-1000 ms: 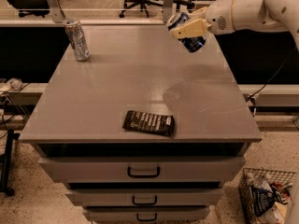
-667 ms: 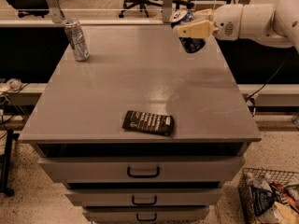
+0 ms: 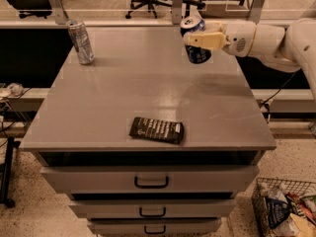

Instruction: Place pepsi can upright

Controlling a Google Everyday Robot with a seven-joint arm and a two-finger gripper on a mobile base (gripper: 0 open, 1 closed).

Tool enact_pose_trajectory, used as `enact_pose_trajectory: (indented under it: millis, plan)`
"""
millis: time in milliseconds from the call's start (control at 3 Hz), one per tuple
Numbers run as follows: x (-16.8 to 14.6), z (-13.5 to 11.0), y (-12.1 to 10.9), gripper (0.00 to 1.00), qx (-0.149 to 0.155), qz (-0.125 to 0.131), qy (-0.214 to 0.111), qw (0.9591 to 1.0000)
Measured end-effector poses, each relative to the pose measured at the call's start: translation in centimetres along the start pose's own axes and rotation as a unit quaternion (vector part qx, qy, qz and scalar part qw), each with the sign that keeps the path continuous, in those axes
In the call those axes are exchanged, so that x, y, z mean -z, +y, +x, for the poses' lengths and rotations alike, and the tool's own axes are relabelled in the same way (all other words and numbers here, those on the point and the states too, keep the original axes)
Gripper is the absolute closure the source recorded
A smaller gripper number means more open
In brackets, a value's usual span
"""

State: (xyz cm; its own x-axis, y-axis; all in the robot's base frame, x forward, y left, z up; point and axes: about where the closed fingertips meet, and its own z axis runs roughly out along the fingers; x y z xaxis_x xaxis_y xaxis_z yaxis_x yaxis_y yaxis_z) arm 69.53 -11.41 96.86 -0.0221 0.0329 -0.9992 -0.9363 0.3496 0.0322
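The pepsi can point(image 3: 197, 55), dark blue with a silver top, is held nearly upright in my gripper point(image 3: 201, 40) above the far right part of the grey table point(image 3: 123, 98). The gripper's tan fingers point(image 3: 207, 41) are shut across the can's middle. The white arm reaches in from the right edge of the view. The can's base hangs clear of the tabletop, not touching it.
A taller silver-grey can point(image 3: 81, 42) stands upright at the far left corner. A flat black packet with white print point(image 3: 157, 130) lies near the front edge. Drawers point(image 3: 150, 181) sit below the tabletop. A wire basket of items point(image 3: 284, 209) stands on the floor at the lower right.
The gripper has carried the pepsi can slightly leftward, and the can has turned from tilted to nearly upright. The silver can and the packet have not moved.
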Motion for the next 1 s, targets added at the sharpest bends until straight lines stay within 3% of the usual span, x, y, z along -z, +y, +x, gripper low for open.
enact_pose_trajectory:
  millis: [333,667,1000]
  plan:
    - [0.2,2.9,-0.3,1.0,-0.032,-0.009,-0.025,0.9991]
    - [0.4,4.2,-0.7,1.0,-0.043,-0.012,-0.036,0.9983]
    - [1.2,5.3,-1.2,0.81,-0.041,-0.013,-0.038,0.9983]
